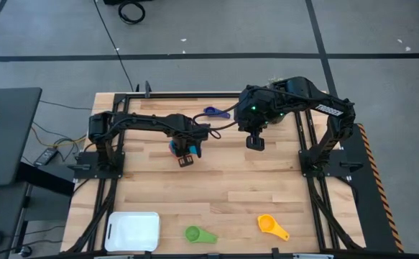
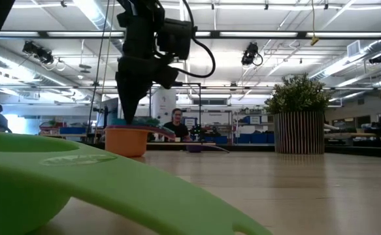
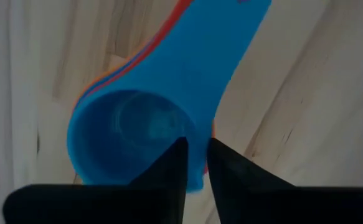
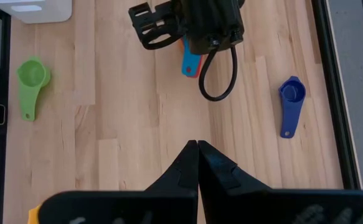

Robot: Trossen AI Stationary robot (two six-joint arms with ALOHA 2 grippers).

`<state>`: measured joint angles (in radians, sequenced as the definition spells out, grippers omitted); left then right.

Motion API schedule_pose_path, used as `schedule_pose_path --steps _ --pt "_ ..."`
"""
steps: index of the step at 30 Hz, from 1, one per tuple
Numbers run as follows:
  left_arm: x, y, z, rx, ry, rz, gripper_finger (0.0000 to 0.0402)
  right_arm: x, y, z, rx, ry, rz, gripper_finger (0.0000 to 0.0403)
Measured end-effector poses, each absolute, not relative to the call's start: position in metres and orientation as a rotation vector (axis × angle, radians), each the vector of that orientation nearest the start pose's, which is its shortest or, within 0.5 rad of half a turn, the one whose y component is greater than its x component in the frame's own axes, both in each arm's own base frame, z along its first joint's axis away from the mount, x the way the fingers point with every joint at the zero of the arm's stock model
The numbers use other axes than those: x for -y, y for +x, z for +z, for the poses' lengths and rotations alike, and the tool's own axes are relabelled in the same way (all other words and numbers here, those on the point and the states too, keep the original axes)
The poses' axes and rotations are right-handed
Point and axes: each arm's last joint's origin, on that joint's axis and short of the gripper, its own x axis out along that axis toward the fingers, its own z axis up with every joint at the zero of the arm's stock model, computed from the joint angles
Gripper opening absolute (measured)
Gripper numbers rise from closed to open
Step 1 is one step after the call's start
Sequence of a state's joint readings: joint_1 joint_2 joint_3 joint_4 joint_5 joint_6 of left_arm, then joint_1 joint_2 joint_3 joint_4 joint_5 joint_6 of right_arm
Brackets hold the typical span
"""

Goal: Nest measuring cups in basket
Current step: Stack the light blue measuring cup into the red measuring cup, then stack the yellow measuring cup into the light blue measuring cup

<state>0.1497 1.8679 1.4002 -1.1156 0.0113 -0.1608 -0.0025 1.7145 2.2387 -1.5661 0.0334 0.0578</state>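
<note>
A bright blue cup (image 3: pixel 131 130) sits nested on an orange cup (image 2: pixel 126 142), with a red edge (image 3: pixel 176 11) showing under its handle. The stack stands on the table left of centre (image 1: pixel 174 148). My left gripper (image 1: pixel 185 152) is opening on the blue cup. My right gripper (image 1: pixel 255 142) is shut and empty, above the table right of the stack. A dark navy cup (image 1: pixel 211 111) lies near the far edge. A green cup (image 1: pixel 198 234) and a yellow cup (image 1: pixel 272 226) lie near the front edge. The white basket (image 1: pixel 132 230) sits at the front left. My left gripper is letting go of the blue cup's wall at the rim (image 3: pixel 197 180), round the side from the handle. One finger (image 3: pixel 172 165) is inside the bowl and one (image 3: pixel 228 168) outside. The fingers come from above, pointing down. The blue cup sits in the stack, whose orange cup rests on the table.
A round woven plant pot (image 2: pixel 298 127) stands at the far right of the table. The green cup fills the low view's foreground (image 2: pixel 79 183). A black cable (image 4: pixel 217 78) loops from the left arm's wrist. Bare wood lies between the stack and the front cups.
</note>
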Motion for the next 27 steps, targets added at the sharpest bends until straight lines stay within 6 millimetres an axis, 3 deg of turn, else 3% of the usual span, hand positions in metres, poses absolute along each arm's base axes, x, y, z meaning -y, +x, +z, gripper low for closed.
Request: schedule_pose_path --steps 7,11,15,20,24,27 --pt "-0.049 0.332 0.207 -1.641 -0.264 0.230 0.0074 0.002 0.289 0.456 -1.040 0.036 -0.063 0.0005" --pt "-0.050 0.329 0.222 -1.668 -0.268 0.237 0.0075 0.002 0.287 0.456 -1.043 0.039 -0.057 0.0005" --pt "-0.052 0.326 0.256 -1.576 -0.268 0.243 0.0075 -0.002 0.278 0.463 -1.021 0.084 0.018 0.0005" --pt "-0.050 0.311 0.317 -1.361 -0.263 0.240 0.0075 -0.016 0.257 0.477 -0.969 0.123 0.088 0.0004" --pt "-0.047 0.290 0.364 -1.182 -0.230 0.265 0.0075 -0.026 0.238 0.488 -0.924 0.128 0.054 0.0004" --pt "-0.045 0.269 0.394 -1.058 -0.210 0.285 0.0075 -0.034 0.235 0.489 -0.920 0.154 0.042 0.0004"
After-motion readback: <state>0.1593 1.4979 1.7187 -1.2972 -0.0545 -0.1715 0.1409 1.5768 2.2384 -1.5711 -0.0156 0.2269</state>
